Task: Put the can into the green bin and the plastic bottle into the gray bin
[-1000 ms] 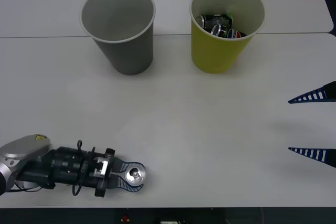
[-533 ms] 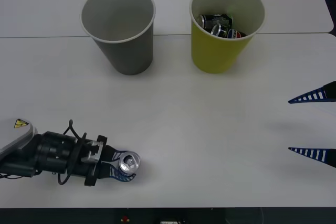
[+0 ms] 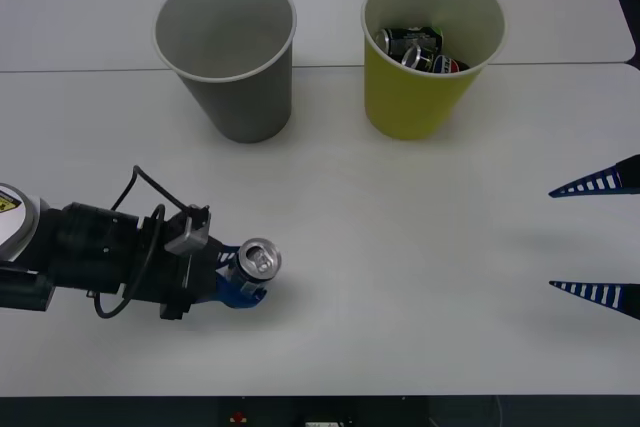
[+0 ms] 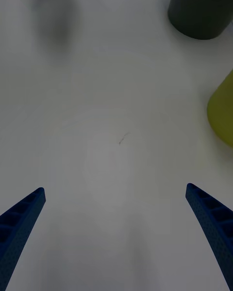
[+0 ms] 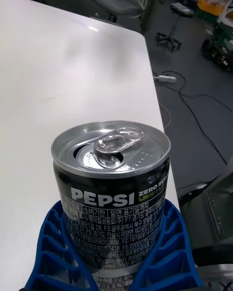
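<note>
Can (image 3: 260, 260) clenched low in left tool (image 3: 238, 282), near desk (image 3: 400, 277) front-left, well apart from green bin (image 3: 425, 97). Risk: top-heavy grip, tipping or slip during carry. Right tool (image 3: 597, 239) spread, idle at right.

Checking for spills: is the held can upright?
Nearly upright: the can shows its top with pull tab, tilted slightly, in the left end effector.
</note>
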Available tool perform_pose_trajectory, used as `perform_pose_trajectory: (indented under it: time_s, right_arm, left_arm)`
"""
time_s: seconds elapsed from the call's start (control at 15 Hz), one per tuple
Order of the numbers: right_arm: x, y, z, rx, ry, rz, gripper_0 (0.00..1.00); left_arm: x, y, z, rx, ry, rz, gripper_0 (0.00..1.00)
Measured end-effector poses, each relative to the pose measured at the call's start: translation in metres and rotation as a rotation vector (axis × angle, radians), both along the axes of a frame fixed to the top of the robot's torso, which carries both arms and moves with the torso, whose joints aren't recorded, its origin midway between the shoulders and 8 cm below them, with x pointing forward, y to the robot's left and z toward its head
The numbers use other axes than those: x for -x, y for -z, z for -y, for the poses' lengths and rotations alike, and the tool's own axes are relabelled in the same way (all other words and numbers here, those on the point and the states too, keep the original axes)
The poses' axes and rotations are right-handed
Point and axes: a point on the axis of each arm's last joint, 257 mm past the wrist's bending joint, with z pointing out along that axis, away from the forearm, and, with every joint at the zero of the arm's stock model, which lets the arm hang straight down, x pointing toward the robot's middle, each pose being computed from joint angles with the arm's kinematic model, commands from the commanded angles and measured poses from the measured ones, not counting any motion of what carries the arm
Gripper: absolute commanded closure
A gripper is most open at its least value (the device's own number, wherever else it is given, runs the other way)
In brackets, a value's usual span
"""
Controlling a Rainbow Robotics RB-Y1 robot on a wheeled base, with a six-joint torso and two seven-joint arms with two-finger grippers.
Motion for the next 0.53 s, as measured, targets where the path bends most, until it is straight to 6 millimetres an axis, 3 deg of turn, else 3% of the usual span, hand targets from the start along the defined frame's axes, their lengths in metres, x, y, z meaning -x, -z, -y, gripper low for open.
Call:
perform_pose_trajectory:
  time_s: [0.53]
  right_arm:
    - [0.000, 0.000, 0.000, 0.000, 0.000, 0.000, 0.00]
  left_arm:
    - [-0.011, -0.058, 0.023, -0.084, -0.271, -0.111, 1.00]
